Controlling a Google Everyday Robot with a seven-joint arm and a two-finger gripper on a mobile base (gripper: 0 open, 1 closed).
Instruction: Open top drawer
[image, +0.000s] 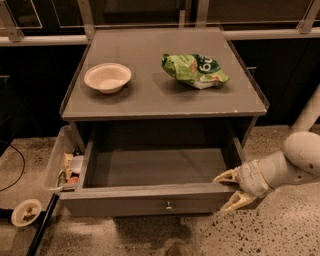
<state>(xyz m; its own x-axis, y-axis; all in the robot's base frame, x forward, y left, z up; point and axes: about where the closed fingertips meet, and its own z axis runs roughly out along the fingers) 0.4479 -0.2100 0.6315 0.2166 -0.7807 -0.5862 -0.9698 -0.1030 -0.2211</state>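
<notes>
The top drawer (150, 204) is pulled well out of the grey cabinet, its inside showing and holding nothing. Its flat grey front has one small round metal knob (169, 205) at the centre. My gripper (231, 189) is at the drawer's right front corner, off to the right of the knob. Its two pale fingers are spread, one fingertip (224, 176) at the top of the front panel's right end and the other lower, beside the corner. It holds nothing. The lower drawers are hidden under the open one.
On the cabinet top (150, 95) sit a white bowl (107, 77) at left and a green chip bag (195, 70) at right. A clear bin (62, 165) of small items hangs on the cabinet's left side. A small dish (26, 212) and a black cable lie on the speckled floor.
</notes>
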